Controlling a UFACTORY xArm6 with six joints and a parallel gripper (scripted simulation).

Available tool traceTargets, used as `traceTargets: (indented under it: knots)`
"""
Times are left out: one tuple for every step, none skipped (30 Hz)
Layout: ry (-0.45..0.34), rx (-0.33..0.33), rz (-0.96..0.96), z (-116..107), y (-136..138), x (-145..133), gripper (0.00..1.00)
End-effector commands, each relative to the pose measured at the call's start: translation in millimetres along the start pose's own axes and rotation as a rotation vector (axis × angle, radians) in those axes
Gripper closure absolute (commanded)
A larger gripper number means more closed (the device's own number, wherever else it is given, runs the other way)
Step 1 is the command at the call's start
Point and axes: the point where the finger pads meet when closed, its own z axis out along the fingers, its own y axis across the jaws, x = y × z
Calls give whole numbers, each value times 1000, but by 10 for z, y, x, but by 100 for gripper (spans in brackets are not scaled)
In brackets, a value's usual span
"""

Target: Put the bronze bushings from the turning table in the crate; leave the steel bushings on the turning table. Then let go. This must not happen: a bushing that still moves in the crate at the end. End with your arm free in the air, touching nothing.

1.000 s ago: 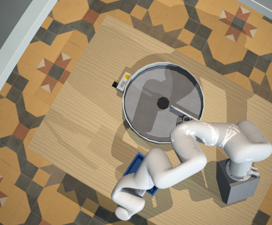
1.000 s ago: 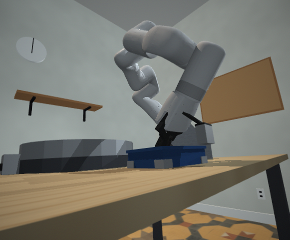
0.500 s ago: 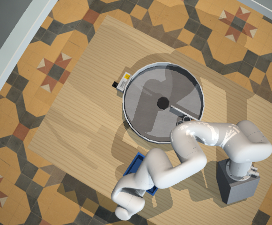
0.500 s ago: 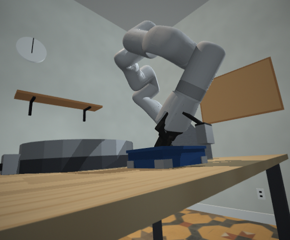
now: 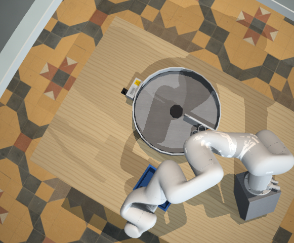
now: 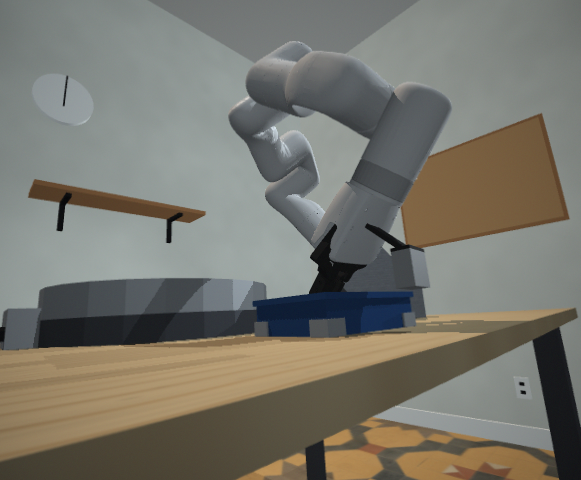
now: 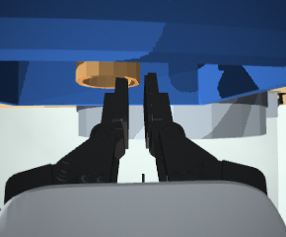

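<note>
The blue crate (image 5: 144, 179) (image 6: 333, 311) stands on the table in front of the turning table (image 5: 176, 110) (image 6: 145, 310). My gripper (image 6: 330, 285) (image 7: 136, 90) reaches down into the crate; in the overhead view the arm hides it. Its fingers stand a little apart and grip nothing. A bronze bushing (image 7: 107, 74) rests inside the crate, with its right wall at the gap between my fingertips. Steel bushings (image 5: 199, 128) lie on the turning table by the raised divider, partly hidden under the arm.
The robot base (image 5: 256, 194) stands at the table's right side. A small grey motor box (image 5: 133, 88) is attached to the turning table's left rim. The camera block (image 6: 409, 266) juts out beside the gripper above the crate.
</note>
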Motion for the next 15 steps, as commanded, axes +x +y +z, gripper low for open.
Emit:
traceTargets:
  knots:
    - [3, -1, 2, -17, 10, -1, 89]
    - [3, -1, 2, -17, 10, -1, 89]
    - [3, -1, 2, -17, 10, -1, 89]
    - [3, -1, 2, -18, 10, -2, 89]
    - [3, -1, 2, -21, 10, -5, 89]
    - [3, -1, 2, -26, 10, -9, 89]
    - [3, -1, 2, -34, 10, -15, 89]
    - [3, -1, 2, -44, 10, -25, 89]
    - [3, -1, 2, -58, 10, -36, 89]
    - [3, -1, 2, -76, 10, -51, 89]
    - [3, -1, 2, -97, 10, -69, 89]
    - [3, -1, 2, -120, 10, -89, 89]
    - [3, -1, 2, -147, 10, -111, 89]
    - [3, -1, 2, -177, 10, -136, 89]
    - [3, -1, 2, -209, 10, -163, 89]
